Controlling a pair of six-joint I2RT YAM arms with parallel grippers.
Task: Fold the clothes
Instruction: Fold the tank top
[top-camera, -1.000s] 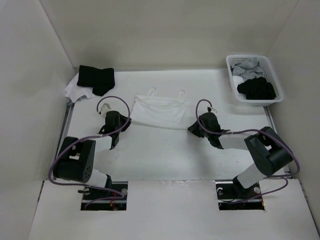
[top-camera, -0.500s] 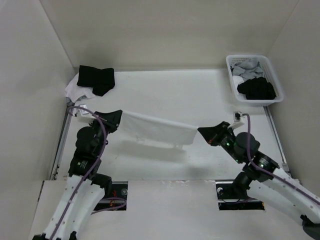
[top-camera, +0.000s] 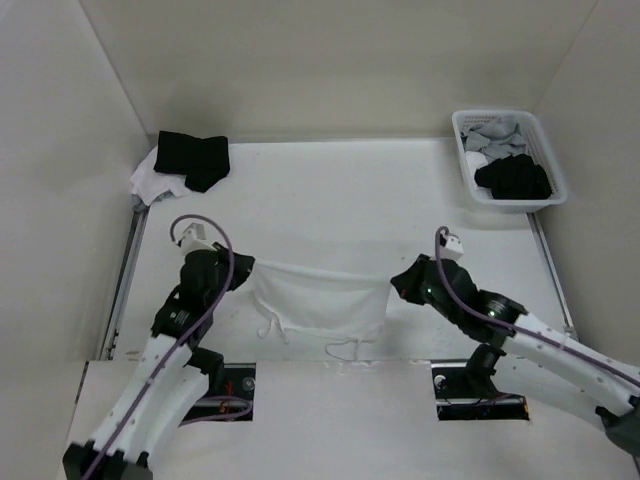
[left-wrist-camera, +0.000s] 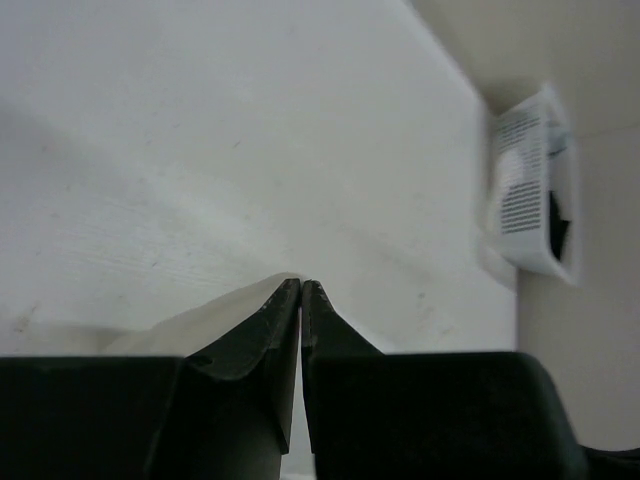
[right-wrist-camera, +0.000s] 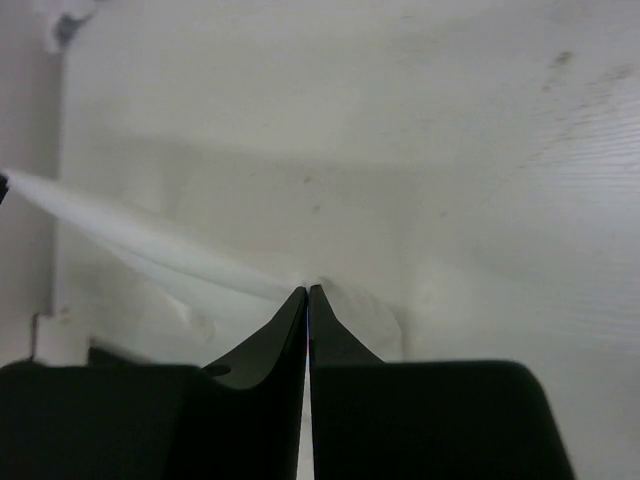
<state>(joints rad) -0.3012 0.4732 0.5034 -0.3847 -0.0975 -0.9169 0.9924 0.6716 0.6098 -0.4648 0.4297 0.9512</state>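
The clothes (top-camera: 320, 298), a thin white garment, hang stretched between my two grippers over the near part of the table. Two string ties (top-camera: 270, 326) dangle from its lower edge. My left gripper (top-camera: 245, 272) is shut on its left top corner. My right gripper (top-camera: 397, 283) is shut on its right top corner. In the right wrist view the clothes (right-wrist-camera: 150, 250) run as a taut band from the left down to the shut right gripper (right-wrist-camera: 308, 288). In the left wrist view the left gripper (left-wrist-camera: 301, 283) is shut, with pale fabric (left-wrist-camera: 200, 320) showing beside its fingers.
A white basket (top-camera: 515, 204) with black and grey clothes stands at the back right, and shows in the left wrist view as the basket (left-wrist-camera: 525, 190). A black cloth bundle (top-camera: 192, 158) lies on a white cloth (top-camera: 152, 182) at the back left. Walls enclose three sides.
The garment lay flat mid-table a second ago. Both grippers lifted it, held it stretched in the air, then brought it toward the near edge, where it hangs with its ties downward.
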